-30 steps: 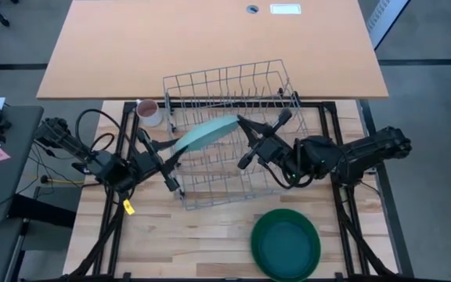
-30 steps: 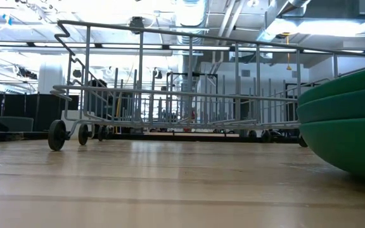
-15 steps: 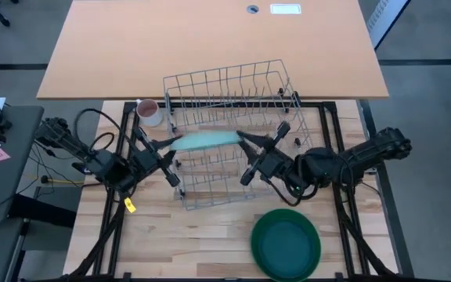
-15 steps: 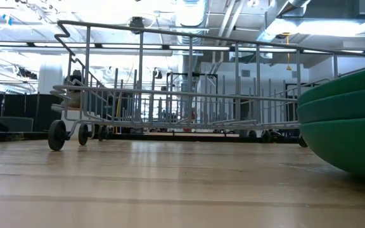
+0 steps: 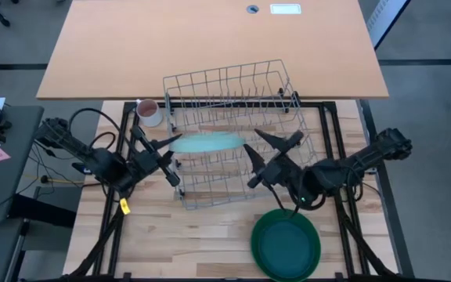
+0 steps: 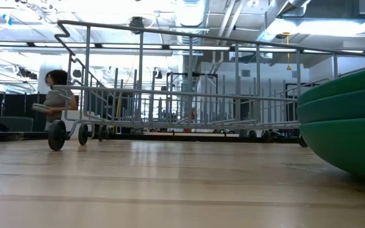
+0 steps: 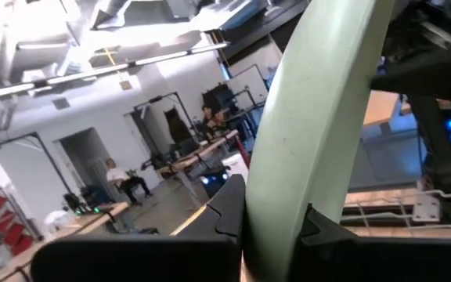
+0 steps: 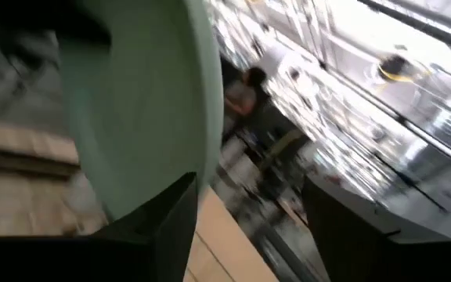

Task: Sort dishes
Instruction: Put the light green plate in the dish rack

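A wire rack (image 5: pixel 229 133) is stood on the wooden table (image 5: pixel 202 243), its small wheels being seen in the low view; no dish can be made out resting on its floor, and the only thing over it is the mint plate (image 5: pixel 206 142), which is held above the rack's left-middle part, roughly upright and edge-on to no wire that can be told. A stack of dark green plates (image 5: pixel 286 244) is set on the table in front of the rack, towards the right, well apart from it (three rims are counted in the low view (image 6: pixel 344 120)). A pinkish mug (image 5: pixel 149 111) is stood just beside the rack's left rear corner; whether anything is in it cannot be told.

The left gripper (image 5: pixel 163 150) is reached in from the left, and its jaws are clamped on the left rim of the mint plate; in the left wrist view the pale rim (image 7: pixel 312 133) is seen pinched between the two dark fingers (image 7: pixel 225 207). The right gripper (image 5: pixel 276 153) is placed over the rack's right-front part, near the plate's right edge but apart from it; its jaws are spread wide and nothing is held between them; in the right wrist view the plate (image 8: pixel 143 110) is seen beyond the parted fingers (image 8: pixel 174 223). A person (image 6: pixel 57 95) is seen in the room behind the rack.
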Robot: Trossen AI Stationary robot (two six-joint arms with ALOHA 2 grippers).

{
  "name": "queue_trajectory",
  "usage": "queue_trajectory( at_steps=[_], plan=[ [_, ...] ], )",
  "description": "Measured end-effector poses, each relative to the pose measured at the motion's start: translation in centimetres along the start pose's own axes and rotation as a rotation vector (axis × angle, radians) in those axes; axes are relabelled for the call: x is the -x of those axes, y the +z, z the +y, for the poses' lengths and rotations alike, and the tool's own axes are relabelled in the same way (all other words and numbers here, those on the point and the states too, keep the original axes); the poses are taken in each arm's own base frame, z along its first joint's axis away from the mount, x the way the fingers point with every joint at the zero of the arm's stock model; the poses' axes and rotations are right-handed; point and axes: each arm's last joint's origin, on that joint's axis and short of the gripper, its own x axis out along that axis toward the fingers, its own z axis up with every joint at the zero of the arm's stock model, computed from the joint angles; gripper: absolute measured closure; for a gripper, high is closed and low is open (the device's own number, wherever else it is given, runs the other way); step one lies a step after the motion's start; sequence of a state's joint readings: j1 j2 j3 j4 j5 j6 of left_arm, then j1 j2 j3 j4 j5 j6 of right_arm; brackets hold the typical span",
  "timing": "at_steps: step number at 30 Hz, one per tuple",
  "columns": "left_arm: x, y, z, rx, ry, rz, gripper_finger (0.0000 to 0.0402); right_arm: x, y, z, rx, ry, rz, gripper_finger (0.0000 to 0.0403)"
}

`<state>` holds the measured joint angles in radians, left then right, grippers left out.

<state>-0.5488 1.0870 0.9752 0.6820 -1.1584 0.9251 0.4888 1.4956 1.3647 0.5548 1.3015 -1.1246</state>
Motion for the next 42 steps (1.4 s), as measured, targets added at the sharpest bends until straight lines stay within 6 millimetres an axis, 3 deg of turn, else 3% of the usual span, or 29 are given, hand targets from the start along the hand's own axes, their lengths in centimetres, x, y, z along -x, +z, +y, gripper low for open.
queue_trajectory(
  at_steps=[8,11,15,18,23,26,29,34,38,42],
  plan=[
    [0.0,-0.2,-0.2,-0.038,-0.009,0.011,0.0387,4.4,-0.1,1.6,0.084,0.06,0.066,0.0163],
    [0.0,-0.3,-0.4,-0.029,-0.019,0.019,0.0387,6.3,-0.7,1.3,0.142,0.083,0.068,0.0163],
    [0.0,-0.3,-0.4,-0.021,-0.02,0.018,0.0387,7.5,-1.4,-2.2,0.02,0.124,0.041,0.0163],
    [0.0,-0.3,-0.4,-0.02,-0.021,0.017,0.0387,7.8,-2.8,-5.5,-0.083,0.251,-0.019,0.0163],
    [0.0,-0.4,-0.4,-0.023,-0.022,0.017,0.0387,6.5,-6.9,-11.6,-0.325,0.495,0.004,0.0163],
    [0.0,-0.4,-0.4,-0.024,-0.023,0.018,0.0385,5.6,-9.2,-13.5,-0.431,0.505,0.095,0.0163],
    [0.0,-0.4,-0.4,-0.018,-0.023,0.018,0.0376,5.1,-12.0,-13.0,-0.401,0.458,0.17,0.0163],
    [-0.2,-0.6,-0.4,-0.032,-0.019,0.028,0.038,5.1,-16.5,-9.3,-0.443,0.465,0.194,0.0163],
    [-0.3,-0.6,-0.4,-0.03,-0.016,0.028,0.0381,5.2,-18.2,-6.3,-0.568,0.626,0.045,0.0163],
    [-0.5,-0.7,-0.5,-0.011,-0.029,0.017,0.0379,4.7,-19.0,-4.2,-0.586,0.71,-0.155,0.0163]
  ],
)
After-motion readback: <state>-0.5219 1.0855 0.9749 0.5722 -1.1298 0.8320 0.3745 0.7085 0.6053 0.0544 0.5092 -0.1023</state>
